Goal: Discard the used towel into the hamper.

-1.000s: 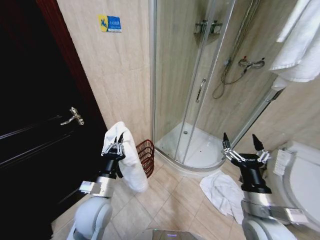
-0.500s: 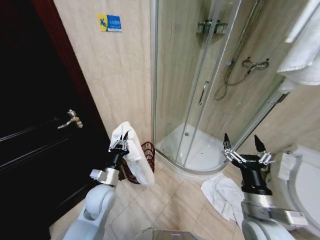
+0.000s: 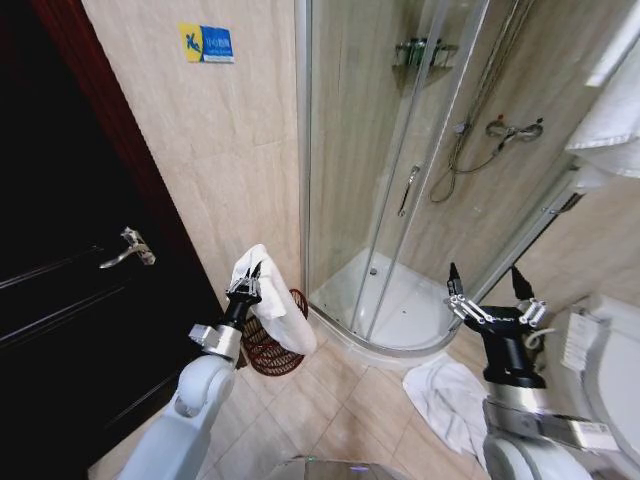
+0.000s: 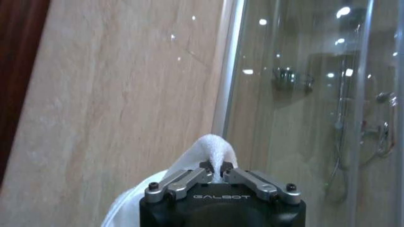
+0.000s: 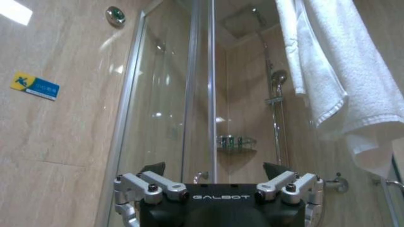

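Now the white towel is being held farther out by the left hand, right above the hamper by the wall. It is being pinched tight and is hanging down. The right hand is being kept wide open, near the shower.

I see the used towel, white and limp, pinched at its top fold and hanging in a long drape above the hamper. The hamper is a dark red-brown wire basket standing upright on the tile floor, against the wall left of the shower, partly hidden behind the towel.
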Available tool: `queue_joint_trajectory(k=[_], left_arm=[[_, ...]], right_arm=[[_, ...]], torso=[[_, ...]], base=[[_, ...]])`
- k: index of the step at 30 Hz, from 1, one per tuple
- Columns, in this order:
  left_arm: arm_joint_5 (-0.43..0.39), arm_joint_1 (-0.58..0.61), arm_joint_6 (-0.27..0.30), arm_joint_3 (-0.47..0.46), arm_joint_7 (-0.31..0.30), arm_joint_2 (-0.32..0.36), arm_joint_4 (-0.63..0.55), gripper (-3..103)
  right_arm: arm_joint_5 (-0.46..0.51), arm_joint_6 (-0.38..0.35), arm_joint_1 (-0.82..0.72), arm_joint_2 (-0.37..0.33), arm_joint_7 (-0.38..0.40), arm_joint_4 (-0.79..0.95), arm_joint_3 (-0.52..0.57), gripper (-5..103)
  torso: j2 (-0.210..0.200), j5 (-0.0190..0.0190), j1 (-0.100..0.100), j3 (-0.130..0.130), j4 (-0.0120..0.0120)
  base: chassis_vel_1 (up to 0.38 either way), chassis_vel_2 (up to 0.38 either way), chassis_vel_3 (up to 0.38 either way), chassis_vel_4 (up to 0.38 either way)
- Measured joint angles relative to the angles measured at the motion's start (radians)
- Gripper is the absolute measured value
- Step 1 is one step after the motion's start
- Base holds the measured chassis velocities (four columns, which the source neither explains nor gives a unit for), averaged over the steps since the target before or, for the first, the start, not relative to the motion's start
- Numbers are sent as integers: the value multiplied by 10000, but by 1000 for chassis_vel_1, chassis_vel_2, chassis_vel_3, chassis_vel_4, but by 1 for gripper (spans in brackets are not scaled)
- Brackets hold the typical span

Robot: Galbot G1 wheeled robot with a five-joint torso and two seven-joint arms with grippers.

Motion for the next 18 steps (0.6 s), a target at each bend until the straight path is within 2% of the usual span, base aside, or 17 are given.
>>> queue_joint_trajectory(k=[5,13,18], left_arm=[[-234,-724,0,281,-125,346,563,3],[-378,-1862,-108,513,-307,535,1559,3],[-628,-3031,-119,742,-509,726,2264,3]], right_arm=[[-25,11,-12,-4,-13,-1,31,100],[-29,506,-143,-3,-233,-6,43,100],[-54,631,-171,21,-400,-8,23,100]], torso=[[0,1,1,0,0],[0,-1,4,1,1],[1,1,3,0,0]], base=[[-49,41,60,-74],[-43,28,42,-37],[0,0,0,0]])
